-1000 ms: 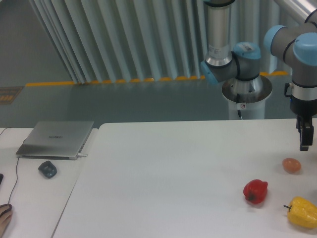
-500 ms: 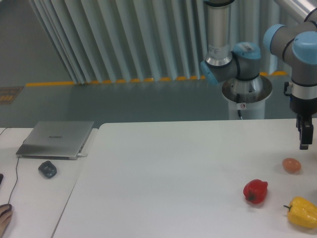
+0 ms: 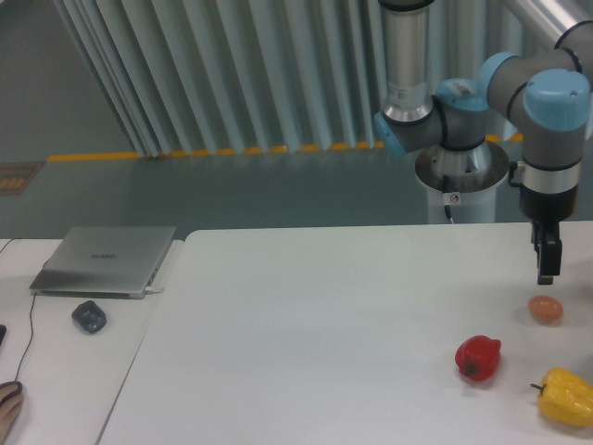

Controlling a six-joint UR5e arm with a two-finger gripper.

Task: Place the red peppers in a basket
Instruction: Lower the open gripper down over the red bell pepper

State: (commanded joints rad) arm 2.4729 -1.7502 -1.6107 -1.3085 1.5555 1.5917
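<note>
The red pepper (image 3: pixel 478 358) sits on the white worktop (image 3: pixel 324 324), apart from the orange-brown egg-shaped thing (image 3: pixel 546 309) up and to its right, and from the yellow pepper (image 3: pixel 566 397) lower right. Its dark stem end faces down-left. The gripper (image 3: pixel 547 260) hangs above the egg-shaped thing; whether its jaws stand wide or narrow cannot be told.

Gripper (image 3: pixel 546 260) is hung over the right end of the table (image 3: pixel 306 315), just above the orange-brown egg-shaped thing (image 3: pixel 546 309), air visible between them; jaw state can't be read. Red pepper (image 3: pixel 478 358) is flanked on the right only: egg up-right, yellow pepper (image 3: pixel 565 397) down-right, each with a gap of bare tabletop. Its top, left and front sides are unobstructed. Open white surface is seen across the table's middle and left. Laptop (image 3: pixel 107 261) and mouse (image 3: pixel 89 316) are parked on the separate left desk, well apart.
</note>
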